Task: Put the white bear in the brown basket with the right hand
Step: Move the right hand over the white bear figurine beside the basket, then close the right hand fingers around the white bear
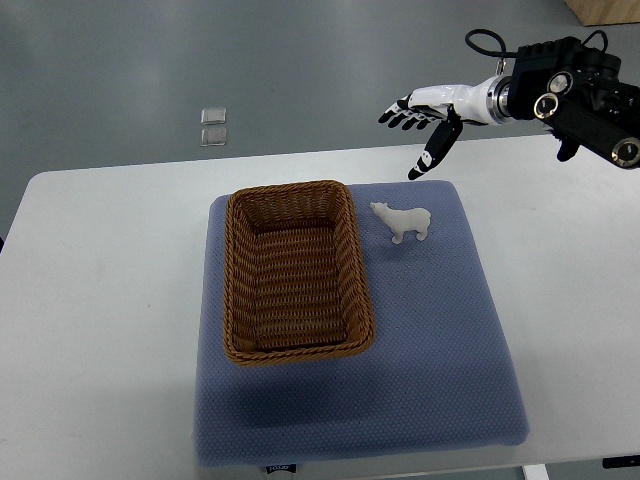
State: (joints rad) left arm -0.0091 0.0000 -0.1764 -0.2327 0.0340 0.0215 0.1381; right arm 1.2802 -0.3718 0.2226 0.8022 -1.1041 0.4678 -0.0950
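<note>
The white bear [403, 221] stands upright on the blue mat [440, 360], near the mat's far edge and just beside the far right corner of the brown basket [236, 290], apart from its rim. That spot leaves the bear free on its right and far sides, so a hand can likely come down on it without brushing the wicker. The basket lies lengthwise on the left half of the mat with nothing in it, its open mouth ready to take the toy. The mat itself covers the middle of the white surface [100, 300].

The right hand [425, 115] hangs above the far edge of the surface, beyond the bear and apart from it. Its fingers [433, 155] are spread and hold nothing, the thumb pointing down toward the mat, which looks like a reach not yet closed. The left hand does not show.
</note>
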